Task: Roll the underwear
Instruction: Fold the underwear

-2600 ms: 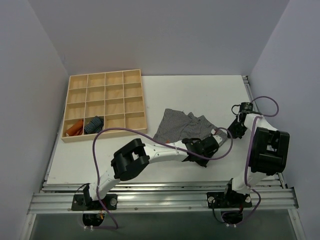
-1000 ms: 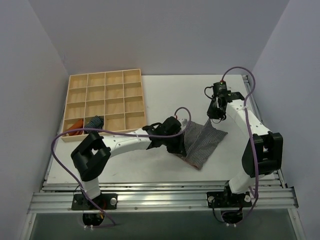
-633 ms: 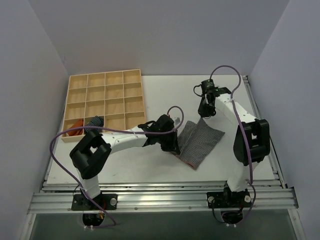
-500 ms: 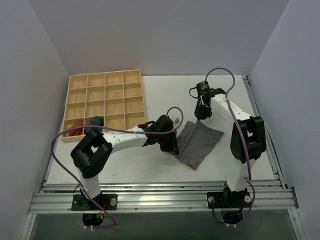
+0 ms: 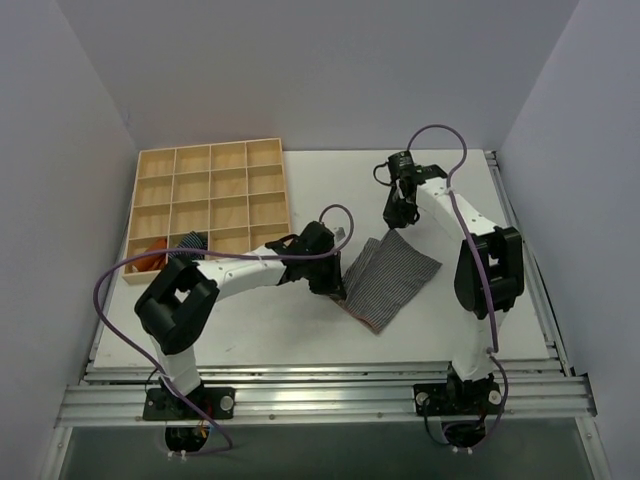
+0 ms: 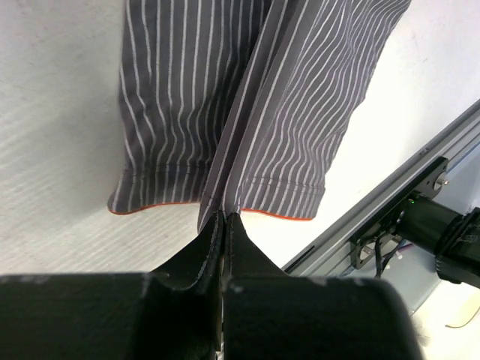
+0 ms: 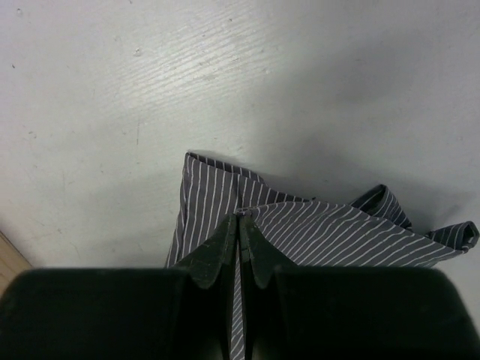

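underwear [image 5: 395,280] folded flat, centre-right of table [image 5: 250,320]; long axis roughly far-right to near-left | left gripper [image 5: 338,288] clenched on its left hem; right gripper [image 5: 392,225] clenched on its far corner; both arms at the cloth | wooden tray [image 5: 207,146] with blue striped roll [image 5: 190,243], orange cloth [image 5: 148,258] well apart, far left; likely no obstruction

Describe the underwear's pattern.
The underwear is dark grey with thin white stripes, orange along the hem; clearest in the left wrist view.

The underwear [image 6: 300,112] runs off the left wrist view's top edge, and its near hem shows on both sides of the left fingertips.
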Robot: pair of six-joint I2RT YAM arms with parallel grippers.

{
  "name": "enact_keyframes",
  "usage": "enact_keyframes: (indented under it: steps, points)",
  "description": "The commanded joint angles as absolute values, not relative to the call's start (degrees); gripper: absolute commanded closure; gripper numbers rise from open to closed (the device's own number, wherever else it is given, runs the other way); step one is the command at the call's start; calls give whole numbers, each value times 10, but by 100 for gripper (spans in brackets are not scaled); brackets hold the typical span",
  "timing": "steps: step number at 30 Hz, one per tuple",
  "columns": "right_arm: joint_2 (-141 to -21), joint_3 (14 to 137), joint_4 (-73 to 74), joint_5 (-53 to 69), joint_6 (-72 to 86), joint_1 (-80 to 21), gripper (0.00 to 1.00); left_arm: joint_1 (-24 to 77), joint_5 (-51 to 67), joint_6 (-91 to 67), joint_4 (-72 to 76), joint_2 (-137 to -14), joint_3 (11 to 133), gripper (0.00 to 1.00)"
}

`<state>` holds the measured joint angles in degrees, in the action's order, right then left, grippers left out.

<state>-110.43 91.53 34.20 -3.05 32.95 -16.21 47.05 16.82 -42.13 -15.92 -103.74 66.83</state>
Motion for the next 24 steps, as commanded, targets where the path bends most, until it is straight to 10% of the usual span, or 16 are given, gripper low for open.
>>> enact_keyframes:
  steps: [1,11,24]
  points:
    - [-1108,926,352,-24,348,-166,100,454,172,-396,-166,-1041,659,98]
    - [-1172,933,286,34,352,-181,100,417,147,-346,-232,-1089,742,96]
    - [-1227,991,293,44,331,-175,100,410,113,-245,-306,-1093,807,40]
